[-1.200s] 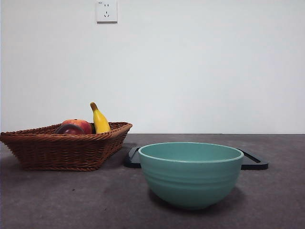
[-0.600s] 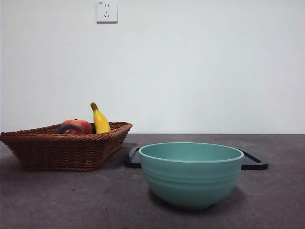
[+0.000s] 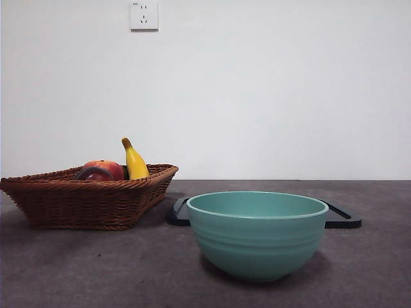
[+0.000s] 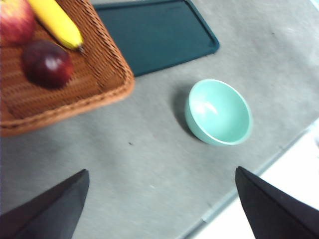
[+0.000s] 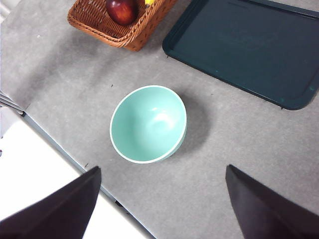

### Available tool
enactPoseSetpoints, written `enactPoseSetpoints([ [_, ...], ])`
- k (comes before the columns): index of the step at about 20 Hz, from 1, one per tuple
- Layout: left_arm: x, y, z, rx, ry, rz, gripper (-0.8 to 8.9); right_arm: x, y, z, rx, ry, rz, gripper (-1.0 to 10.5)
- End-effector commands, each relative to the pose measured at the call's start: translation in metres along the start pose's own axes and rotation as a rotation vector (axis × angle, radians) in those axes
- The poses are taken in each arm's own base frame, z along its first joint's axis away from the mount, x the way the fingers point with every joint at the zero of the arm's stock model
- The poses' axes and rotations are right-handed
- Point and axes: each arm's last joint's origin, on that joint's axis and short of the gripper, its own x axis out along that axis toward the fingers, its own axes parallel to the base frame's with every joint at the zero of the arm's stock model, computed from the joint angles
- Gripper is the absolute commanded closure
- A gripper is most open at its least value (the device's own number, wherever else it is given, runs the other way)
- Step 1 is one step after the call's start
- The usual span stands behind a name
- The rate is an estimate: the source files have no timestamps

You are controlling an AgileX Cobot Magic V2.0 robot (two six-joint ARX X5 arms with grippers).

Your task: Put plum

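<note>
Overall, the counter [image 4: 149, 164] carries the wicker basket [image 4: 99, 74]; inside lies the plum [image 4: 46, 63], beside the banana [image 4: 56, 21]. We judge it firm, light, glossy and slippery: grip across its widest girth. Both the left gripper [image 4: 159, 199] and right gripper [image 5: 159, 199] hover spread, holding nothing.

No readable txt, labels, brands or nos. anywhere. Wall socket [image 3: 143, 15] in front view has a tiny mark at its top edge, too small to read. Nothing printed on other items.
</note>
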Motion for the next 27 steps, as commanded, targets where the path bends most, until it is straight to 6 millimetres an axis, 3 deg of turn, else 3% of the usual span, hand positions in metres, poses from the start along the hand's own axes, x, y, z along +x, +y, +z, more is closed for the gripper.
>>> enactPoseSetpoints([
  [1, -0.001, 0.001, 0.009, 0.004, -0.034, 0.029, 3.37, -0.003, 0.002, 0.005, -0.018, -0.017, 0.002, 5.5],
  [6, 0.019, 0.013, 0.027, -0.003, -0.035, 0.064, 3.37, -0.003, 0.002, 0.005, -0.018, -0.017, 0.002, 5.5],
  [9, 0.038, 0.023, 0.048, 0.007, -0.010, 0.116, 3.39, -0.003, 0.002, 0.005, -0.018, -0.017, 0.002, 5.5],
  [17, 0.112, 0.049, 0.099, 0.057, 0.093, 0.229, 3.41, -0.003, 0.002, 0.005, -0.018, -0.017, 0.002, 5.5],
  [22, 0.163, 0.070, 0.100, 0.060, 0.196, 0.223, 3.41, -0.003, 0.002, 0.005, -0.017, -0.017, 0.002, 5.5],
  [27, 0.199, 0.087, 0.091, 0.073, 0.271, 0.253, 3.40, -0.003, 0.002, 0.005, -0.017, -0.017, 0.002, 5.5],
])
